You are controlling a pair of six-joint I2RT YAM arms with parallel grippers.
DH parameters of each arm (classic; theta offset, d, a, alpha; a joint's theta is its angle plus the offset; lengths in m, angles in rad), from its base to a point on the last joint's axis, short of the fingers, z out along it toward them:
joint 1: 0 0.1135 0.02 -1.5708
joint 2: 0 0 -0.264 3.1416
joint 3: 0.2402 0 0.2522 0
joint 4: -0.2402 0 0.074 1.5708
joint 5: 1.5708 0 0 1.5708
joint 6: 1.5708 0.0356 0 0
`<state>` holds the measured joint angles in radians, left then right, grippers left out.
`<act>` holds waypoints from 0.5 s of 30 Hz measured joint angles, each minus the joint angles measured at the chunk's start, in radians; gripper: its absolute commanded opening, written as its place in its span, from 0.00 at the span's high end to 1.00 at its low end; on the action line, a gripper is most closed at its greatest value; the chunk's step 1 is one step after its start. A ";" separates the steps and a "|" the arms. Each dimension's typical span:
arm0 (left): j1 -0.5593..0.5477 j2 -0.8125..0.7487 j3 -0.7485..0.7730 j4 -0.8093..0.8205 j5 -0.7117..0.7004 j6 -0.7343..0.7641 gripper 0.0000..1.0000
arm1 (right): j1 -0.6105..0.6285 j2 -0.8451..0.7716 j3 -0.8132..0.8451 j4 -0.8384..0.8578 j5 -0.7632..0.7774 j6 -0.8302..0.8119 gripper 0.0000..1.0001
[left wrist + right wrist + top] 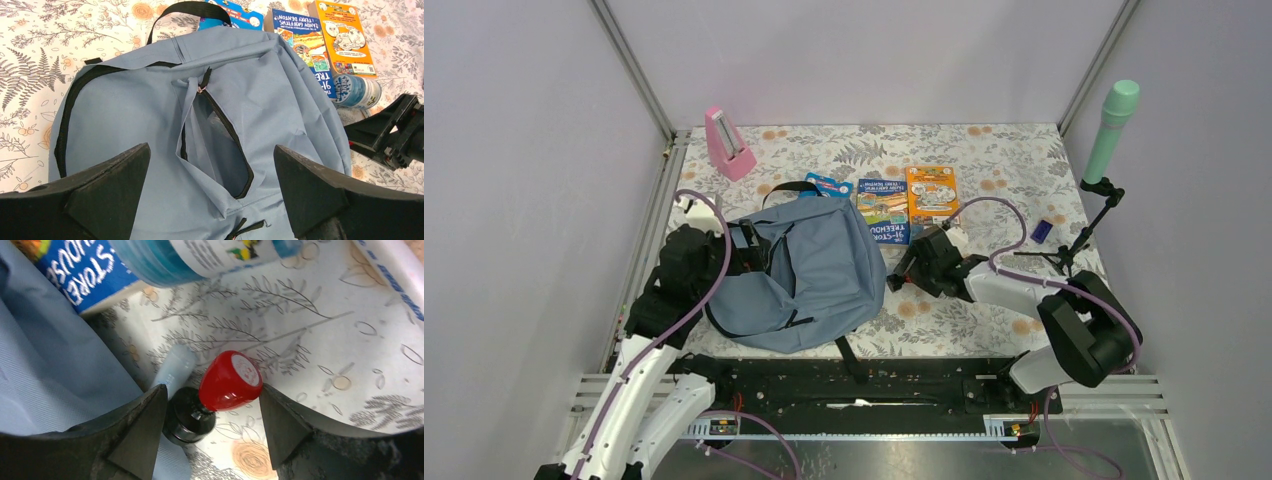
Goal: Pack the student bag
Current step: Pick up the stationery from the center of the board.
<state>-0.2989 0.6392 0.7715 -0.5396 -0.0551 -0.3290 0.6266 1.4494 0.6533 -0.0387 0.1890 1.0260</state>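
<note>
One student bag [809, 275] lengthwise left-to-right, strap [190, 5] far, left tool [211, 150] released, right tool [212, 390] flanking stamp [230, 380], grip unclear

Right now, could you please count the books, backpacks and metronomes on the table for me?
Books: 2, the blue book and the orange book
Backpacks: 1
Metronomes: 1
Total: 4

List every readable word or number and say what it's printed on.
"ANDY GRIFFITHS TERRY DENTON": cover of the blue book.
"STORE", "HOUSE": same book, only partly in view.
Too small or blurred: orange book, bottle label, blue packet, red stamp top.
No text visible on the student bag.
</note>
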 measured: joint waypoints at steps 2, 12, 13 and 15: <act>0.000 0.000 -0.002 0.000 -0.001 0.008 0.01 | 0.000 0.022 0.011 0.023 0.000 0.012 0.30; 0.000 -0.002 -0.013 0.000 0.002 0.018 0.01 | 0.000 0.108 0.074 0.058 0.031 0.002 0.46; 0.000 -0.002 -0.013 0.000 0.003 0.018 0.01 | 0.000 0.117 0.080 0.058 0.033 -0.003 0.47; 0.000 -0.002 -0.013 0.000 0.006 0.018 0.01 | 0.000 0.138 0.090 0.066 0.036 -0.012 0.51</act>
<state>-0.2989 0.6369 0.7586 -0.5396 -0.0490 -0.3111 0.6266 1.5875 0.7429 0.0273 0.2253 1.0138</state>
